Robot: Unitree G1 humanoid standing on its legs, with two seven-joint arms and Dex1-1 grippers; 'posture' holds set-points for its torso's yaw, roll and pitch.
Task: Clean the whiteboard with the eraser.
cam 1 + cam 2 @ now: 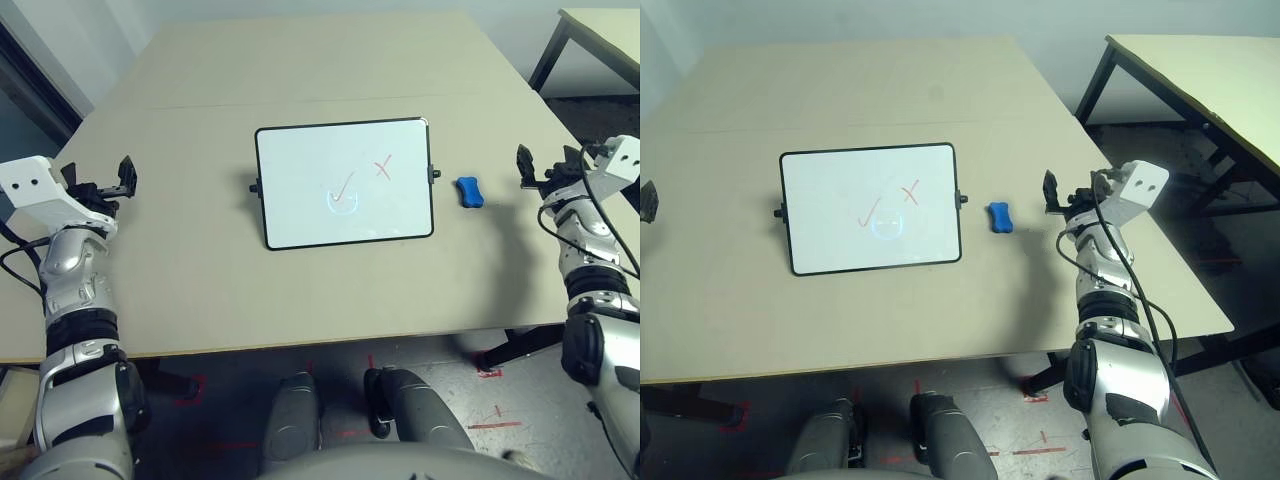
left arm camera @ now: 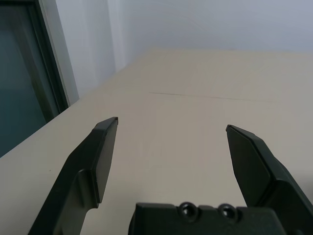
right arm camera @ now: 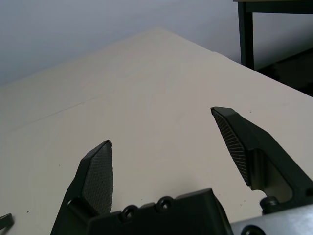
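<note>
The eraser (image 1: pixel 469 192) lies just right of the whiteboard (image 1: pixel 343 183) on the table (image 1: pixel 200 90).

- The whiteboard (image 1: pixel 343 184): white, thin black frame, rounded corners, a small black knob on each short side; lies flat mid-table, slightly skewed, marked with a red tick, a red cross and a faint bluish ring.
- The eraser (image 1: pixel 469 192): bright blue, pinched waist, lying just beside the whiteboard's right knob, apart from it.

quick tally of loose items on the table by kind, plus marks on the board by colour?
Whiteboard: 1
Eraser, blue: 1
Total items on the table: 2
Red marks on the board: 2, a tick and a cross
Faint bluish ring under the tick: 1
Total marks: 3
</note>
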